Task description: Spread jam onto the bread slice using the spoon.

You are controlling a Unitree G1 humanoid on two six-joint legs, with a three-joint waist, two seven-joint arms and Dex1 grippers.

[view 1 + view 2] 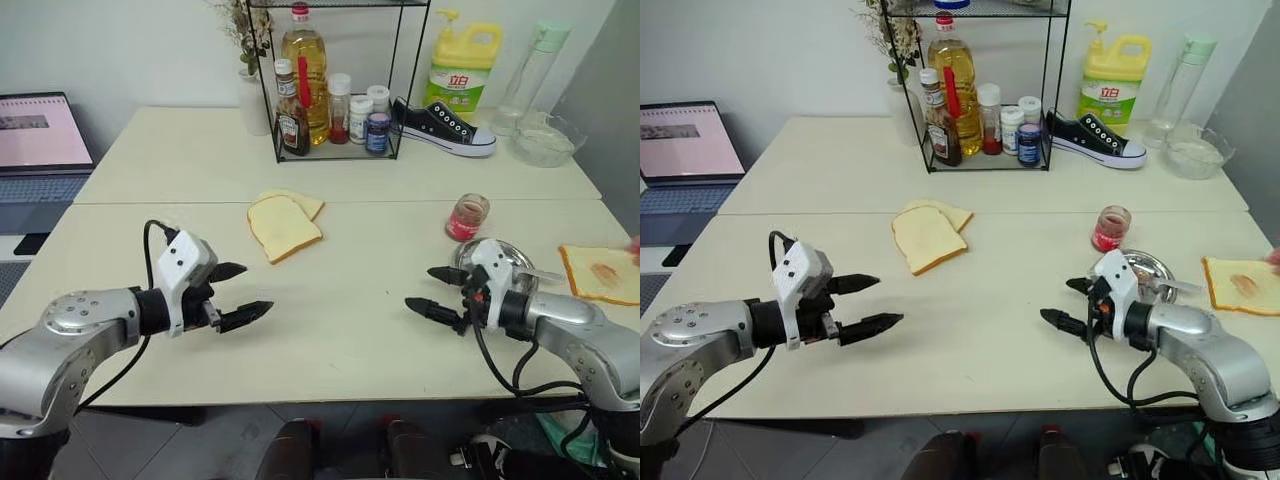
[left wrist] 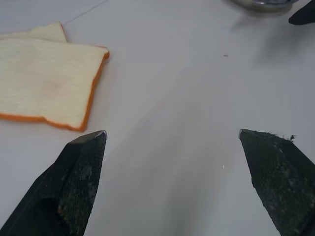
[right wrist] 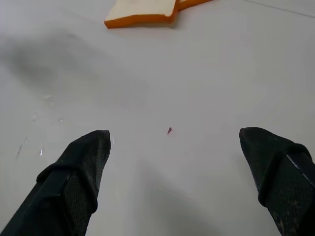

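Pale cream tabletop (image 1: 350, 300), two sections meeting at a seam. Near the middle lay two overlapping plain bread slices (image 1: 284, 226). Toward the right sat a small jar of jam (image 1: 467, 216), just behind a round steel dish (image 1: 1145, 270) with the spoon (image 1: 1170, 286) resting on it. At the right edge lay the bread slice (image 1: 602, 272) smeared red-pink. Farther back stood a wire rack (image 1: 335, 120) of bottles, a black sneaker (image 1: 443, 128), a yellow detergent bottle (image 1: 462, 66), a glass bowl (image 1: 545, 140).

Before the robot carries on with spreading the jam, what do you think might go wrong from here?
The bread slice with the jam smear lies at the table's right edge, so a push might slide it off. The spoon rests on the steel dish just behind the open right gripper, which could knock it.
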